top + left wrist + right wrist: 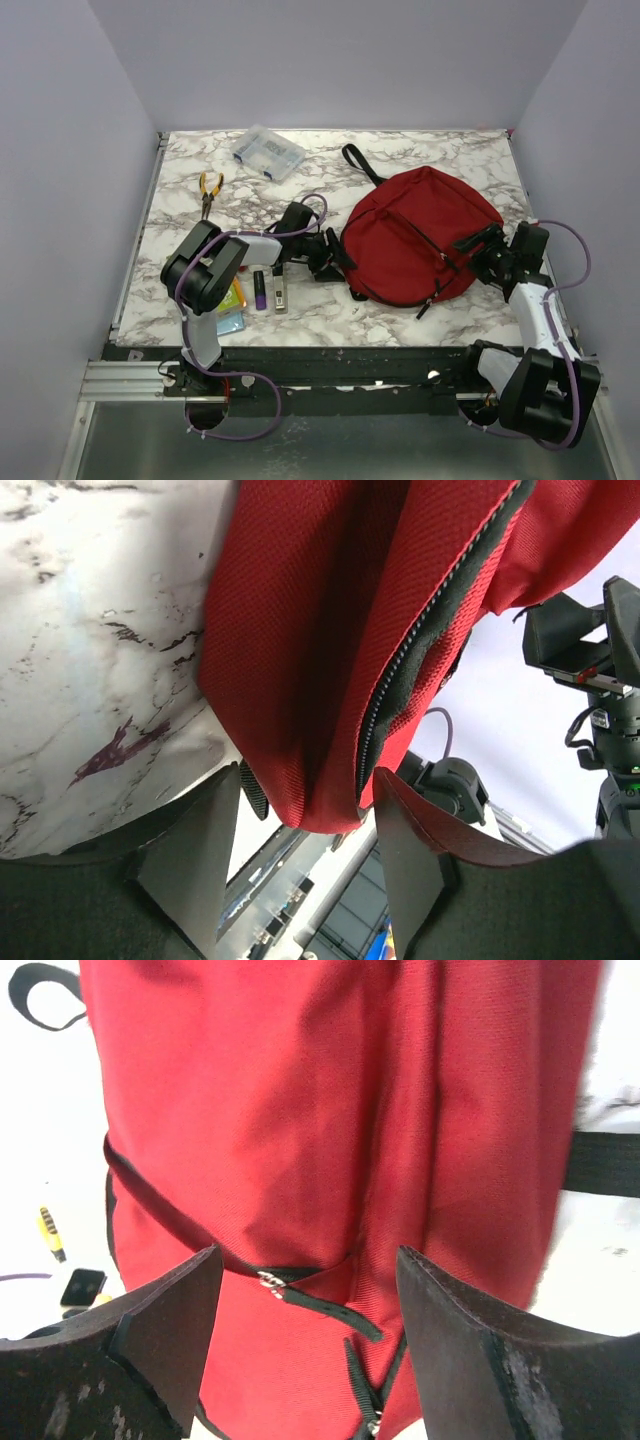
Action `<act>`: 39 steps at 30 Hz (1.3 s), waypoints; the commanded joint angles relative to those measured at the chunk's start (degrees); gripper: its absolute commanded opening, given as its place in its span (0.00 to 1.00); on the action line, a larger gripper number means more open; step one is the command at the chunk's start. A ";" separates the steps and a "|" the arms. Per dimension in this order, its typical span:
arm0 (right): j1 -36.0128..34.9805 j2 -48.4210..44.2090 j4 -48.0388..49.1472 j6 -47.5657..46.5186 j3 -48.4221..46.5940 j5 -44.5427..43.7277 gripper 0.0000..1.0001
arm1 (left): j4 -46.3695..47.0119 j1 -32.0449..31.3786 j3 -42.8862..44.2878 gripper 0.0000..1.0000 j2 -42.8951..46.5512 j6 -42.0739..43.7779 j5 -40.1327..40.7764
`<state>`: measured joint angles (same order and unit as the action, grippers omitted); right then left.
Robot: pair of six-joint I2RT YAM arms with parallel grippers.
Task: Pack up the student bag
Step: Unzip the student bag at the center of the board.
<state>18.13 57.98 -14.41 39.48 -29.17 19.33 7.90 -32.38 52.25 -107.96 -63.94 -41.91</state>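
Marble table [330,312] with pale purple walls [330,60] all around it. The bag [420,235] lies flat on the right half of the table, and its black top loop [358,163] points to the back.

The left gripper [308,780] is at the bag's left edge. Its fingers are apart, one on each side of a hanging fold of red cloth next to the zip [400,650]. The fold does not look squeezed tight. The right gripper [308,1252] is at the bag's right side. Its fingers are wide apart and hold nothing. The red cloth is just in front of them.

I think the bag is soft and floppy. It looks flat, so it is likely light and nearly empty. It will sag and fold when one side is lifted, so two grips are better than one. The cloth is rough, so it should not slip much. It will not break. Good places to grab are the thick edge by the zip, or a black strap [600,1163]. Thin cloth in the middle would just bunch up.

Small things [262,290] wait by the left arm.
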 commanded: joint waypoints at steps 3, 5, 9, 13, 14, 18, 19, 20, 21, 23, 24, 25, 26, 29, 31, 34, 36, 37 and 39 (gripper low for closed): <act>1.18 -3.35 5.69 3.31 3.47 8.45 0.71 | 2.89 -1.04 0.05 0.50 -0.91 -1.74 -1.93; 1.29 -5.90 6.93 4.49 5.07 8.43 0.71 | 3.47 -1.15 -0.12 0.46 -1.14 -2.06 -2.20; 1.38 -7.54 6.32 5.25 6.21 6.52 0.71 | 4.47 -1.50 -0.22 0.38 -1.28 -2.87 -2.99; 1.94 -7.11 8.44 6.87 8.08 7.84 0.71 | 5.13 -1.72 -0.48 0.28 -1.46 -3.36 -3.40; 2.04 -7.05 9.24 7.23 8.52 8.28 0.71 | 5.30 -1.72 -0.39 0.25 -1.55 -3.55 -3.68; 2.36 -6.57 13.85 10.26 10.78 11.46 0.71 | 6.09 -1.72 -0.48 0.17 -0.99 -4.30 -4.43; 2.36 -6.43 15.96 11.02 11.41 12.19 0.71 | 6.24 -1.72 -0.42 0.15 -0.81 -4.35 -4.56; 2.35 -6.31 16.92 11.82 12.01 13.05 0.71 | 6.40 -1.79 -0.39 0.14 -0.69 -4.37 -4.67; 2.35 -6.26 16.82 12.03 12.07 13.26 0.70 | 6.47 -1.81 -0.36 0.12 -0.58 -4.36 -4.67; 2.35 -6.45 14.77 10.93 11.48 12.71 0.71 | 6.60 -1.75 -0.40 0.09 -0.70 -4.44 -4.74; 2.35 -6.55 14.55 9.75 11.20 12.34 0.71 | 6.67 -1.81 -0.39 0.08 -0.88 -4.63 -4.88; 2.35 -6.14 14.56 8.59 11.08 12.31 0.72 | 6.75 -1.80 -0.44 0.07 -1.14 -4.84 -5.01; 2.37 -5.67 14.51 7.89 10.96 12.43 0.72 | 6.93 -1.89 -0.55 0.06 -1.26 -5.15 -5.18; 2.35 -3.88 14.50 6.53 11.20 15.67 0.70 | 7.36 -1.98 -0.72 0.04 -1.27 -5.74 -5.49; 2.40 -4.06 14.50 5.01 11.50 16.83 0.69 | 7.58 -2.06 -0.65 0.03 -1.13 -5.69 -5.51; 2.40 -5.30 8.37 0.70 9.88 14.80 0.68 | 7.75 -2.06 -0.66 0.03 -1.23 -5.58 -5.61; 2.33 -5.60 5.04 -2.36 8.18 13.85 0.67 | 7.79 -2.07 -0.66 0.02 -1.45 -5.74 -5.59; 2.35 -5.81 3.70 -3.02 7.68 13.37 0.67 | 7.83 -2.07 -0.64 0.01 -1.52 -5.83 -5.72; 2.33 -6.01 4.35 -3.38 7.70 14.87 0.65 | 8.01 -2.08 -0.62 0.01 -1.55 -6.02 -5.82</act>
<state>20.01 52.97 -6.20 40.88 -19.22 32.97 13.72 -33.89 51.99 -108.68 -69.34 -45.28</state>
